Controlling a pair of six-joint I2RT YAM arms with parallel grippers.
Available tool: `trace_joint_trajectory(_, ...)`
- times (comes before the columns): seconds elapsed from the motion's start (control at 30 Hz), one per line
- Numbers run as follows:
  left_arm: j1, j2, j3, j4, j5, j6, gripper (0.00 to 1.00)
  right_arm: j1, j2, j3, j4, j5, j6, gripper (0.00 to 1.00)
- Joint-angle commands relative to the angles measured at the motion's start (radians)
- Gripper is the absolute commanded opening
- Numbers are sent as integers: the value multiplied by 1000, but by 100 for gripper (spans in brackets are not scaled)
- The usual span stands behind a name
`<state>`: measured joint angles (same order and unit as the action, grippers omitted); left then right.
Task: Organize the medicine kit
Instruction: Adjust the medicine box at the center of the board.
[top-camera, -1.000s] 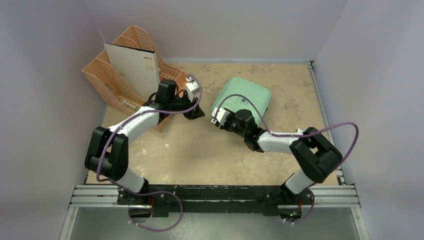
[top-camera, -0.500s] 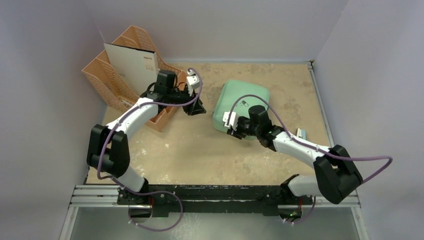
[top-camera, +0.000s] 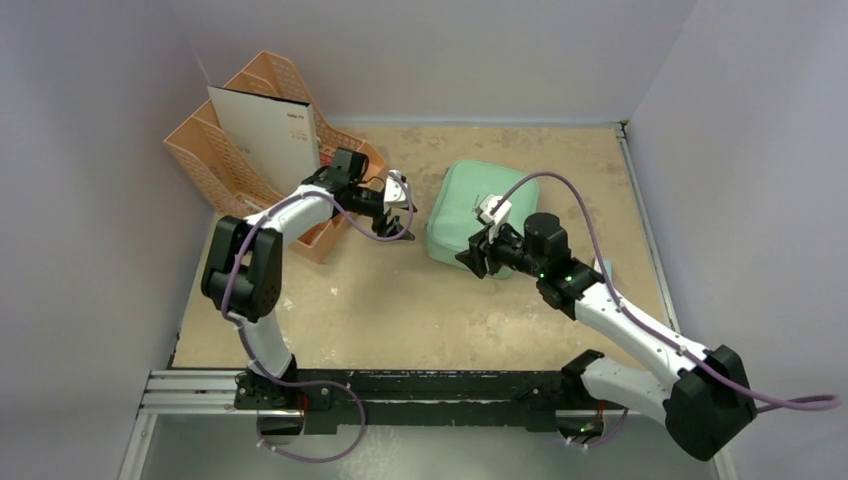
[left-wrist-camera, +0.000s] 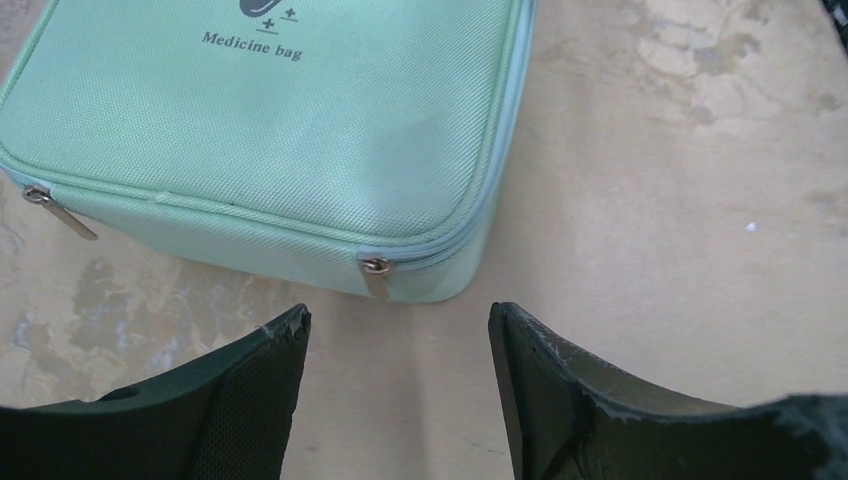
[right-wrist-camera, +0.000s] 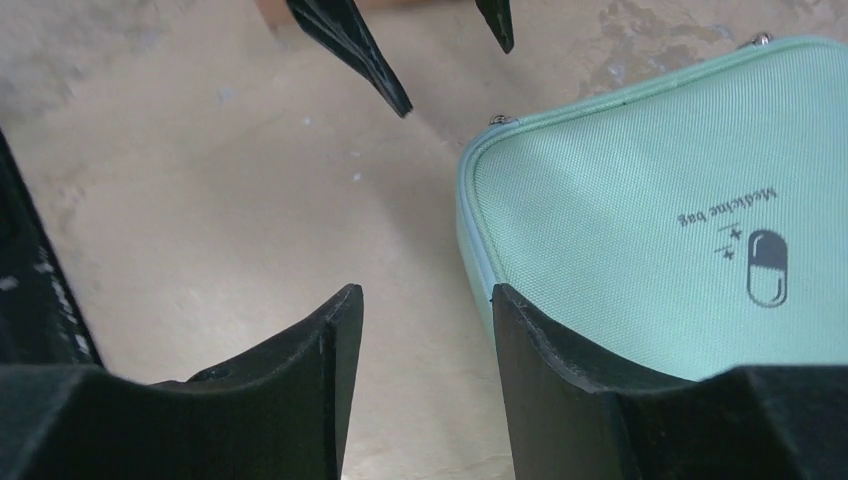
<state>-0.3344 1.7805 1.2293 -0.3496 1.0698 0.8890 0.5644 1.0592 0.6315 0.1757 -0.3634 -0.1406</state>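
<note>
"Medicine bag" read out in dark print on the mint-green medicine kit (left-wrist-camera: 300, 130), just under a pill-capsule logo with small plus signs. The red marks on the white card in the peach organizer (top-camera: 255, 150) were too small to read.

The kit (top-camera: 460, 200) lay flat and zipped shut on the table (top-camera: 400, 310), lid up. It is close to square, so no long axis could be picked out. The foot of its lettering faced the left end effector (left-wrist-camera: 398, 325), and so did the edge with the two zipper pulls (left-wrist-camera: 376, 275).

A second ago the kit sat skewed like a diamond. Now it sat squarer to the table's edges.

The left end effector (top-camera: 400, 225) had stayed at a spot just beside the kit's zipper-pull corner. Its jaws had spread, and only bare table showed between them.

The right arm had swung its elbow out wide, away from the kit. The right end effector (right-wrist-camera: 425, 300) sat at the kit's near corner, jaws parted wider than before and gripping nothing. The kit's edge (right-wrist-camera: 640, 230) was right by one finger. The left fingers (right-wrist-camera: 350, 50) poked in beyond that corner.
</note>
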Motion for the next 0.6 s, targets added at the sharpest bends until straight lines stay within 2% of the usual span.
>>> trace_joint_trajectory(0.0,14,80,113,-123,77,269,65,2,-68,61,-36,111,291,54)
trace_joint_trajectory(0.1,14,134,163,-172,84,308,64,2,-92,99,-121,192,334,55)
trace_joint_trajectory(0.27,14,176,174,-109,90,289,64,2,-124,59,-84,228,436,56)
trace_joint_trajectory(0.57,3,260,223,-140,151,326,62,2,-101,74,-116,281,412,57)
